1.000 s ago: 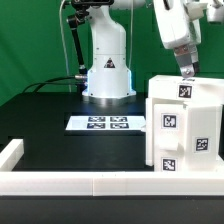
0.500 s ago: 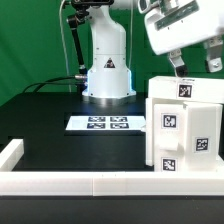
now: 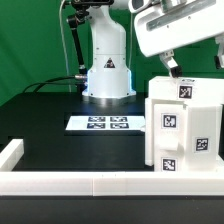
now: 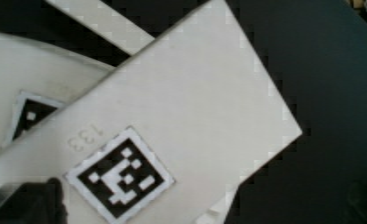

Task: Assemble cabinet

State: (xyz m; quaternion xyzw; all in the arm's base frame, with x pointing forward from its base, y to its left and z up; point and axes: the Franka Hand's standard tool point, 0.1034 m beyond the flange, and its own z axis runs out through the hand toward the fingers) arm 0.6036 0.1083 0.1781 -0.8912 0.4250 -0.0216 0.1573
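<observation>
The cabinet [image 3: 186, 125] is a large white box with black-and-white tags. It stands on the black table at the exterior view's right. My gripper [image 3: 194, 62] hangs just above its top. The two fingers [image 3: 171, 64] are spread wide apart with nothing between them, so it is open and empty. In the wrist view a tilted white face of the cabinet [image 4: 198, 110] fills the picture, with one tag [image 4: 127, 172] close by and another [image 4: 32, 113] further off. A dark finger [image 4: 16, 202] shows at the corner.
The marker board [image 3: 108, 123] lies flat in the middle of the table. A low white border rail [image 3: 80, 184] runs along the front and bends at the exterior view's left. The arm's white base [image 3: 107, 72] stands behind the marker board.
The hand has turned about its wrist above the cabinet top. Its fingers, first seen edge-on near the top tag, now stand side by side and wide apart, slightly higher.
</observation>
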